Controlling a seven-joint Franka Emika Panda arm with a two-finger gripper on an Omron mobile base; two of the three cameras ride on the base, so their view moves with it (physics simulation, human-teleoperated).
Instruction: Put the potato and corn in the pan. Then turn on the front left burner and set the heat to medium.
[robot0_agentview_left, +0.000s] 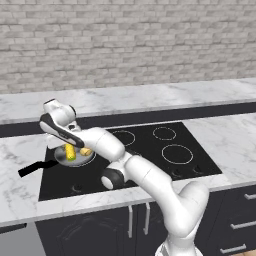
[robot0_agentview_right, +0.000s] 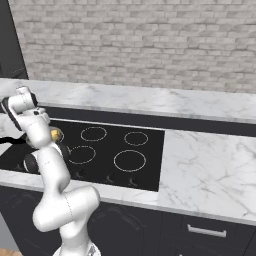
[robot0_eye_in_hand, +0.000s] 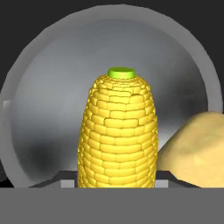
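The shiny grey pan (robot0_agentview_left: 61, 158) sits on the front left of the black cooktop (robot0_agentview_left: 150, 150), its black handle (robot0_agentview_left: 35, 169) pointing left. The tan potato (robot0_agentview_left: 86, 151) lies in the pan's right half. The bright yellow corn (robot0_agentview_left: 70, 152) stands just left of it, over the pan floor. My gripper (robot0_agentview_left: 69, 146) reaches down from above and is shut on the corn. In the hand view the corn (robot0_eye_in_hand: 117, 135) rises from between my gripper (robot0_eye_in_hand: 116, 181) with its green tip far from me, the pan (robot0_eye_in_hand: 52, 87) lies behind it, and the potato (robot0_eye_in_hand: 197, 148) is at the right.
Four ringed burners (robot0_agentview_left: 176, 154) lie bare to the right of the pan. Small knobs (robot0_agentview_left: 77, 188) line the cooktop's front edge. Marble counter (robot0_agentview_left: 230, 140) flanks the stove on both sides, and a brick wall (robot0_agentview_left: 125, 40) stands behind it.
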